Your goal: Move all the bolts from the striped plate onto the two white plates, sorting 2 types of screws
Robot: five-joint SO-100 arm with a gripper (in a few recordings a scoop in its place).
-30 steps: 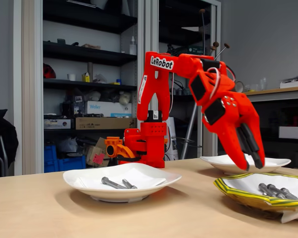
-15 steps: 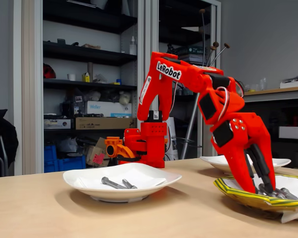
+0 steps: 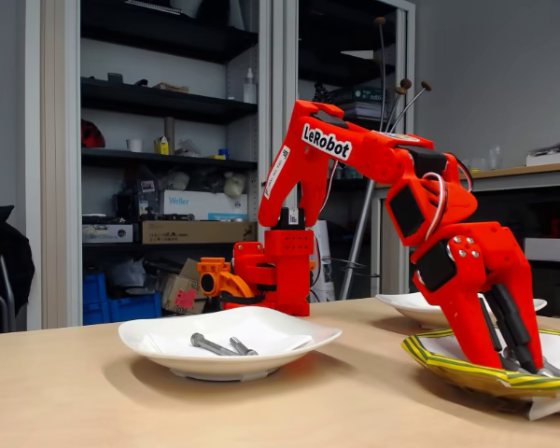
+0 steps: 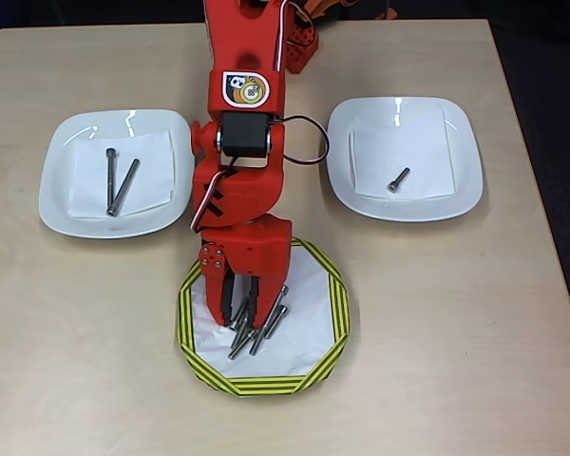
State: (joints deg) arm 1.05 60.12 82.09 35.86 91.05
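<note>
Looking at the fixed view first, you can see the end effector (image 3: 520, 359) has dropped from just above the striped plate a second ago, when it hung clear of everything, down into that plate (image 3: 457, 366), and its tips now sit at the plate's floor among the bolts (image 3: 553, 371) there. The near white plate (image 3: 229, 341) on the bench (image 3: 93, 401) holds two long bolts, unchanged over that second. From this side you cannot tell whether the fingers have anything between them. Moving to the overhead view, the end effector (image 4: 238, 318) points down into the left half of the striped plate (image 4: 334, 304), fingers set only a narrow gap apart, tips right at the upper end of the loose cluster of long bolts (image 4: 258, 328); whether they are pinching a shaft or merely touching one, you cannot tell. The left white plate (image 4: 57, 180) carries two long bolts (image 4: 116, 182) lying side by side, and the right white plate (image 4: 456, 161) carries one short bolt (image 4: 398, 180). So the descent means you are at the pick, not the carry: several bolts remain to sort, and since they lie crossed and touching, you should expect a neighbour to drag along when you lift.
</note>
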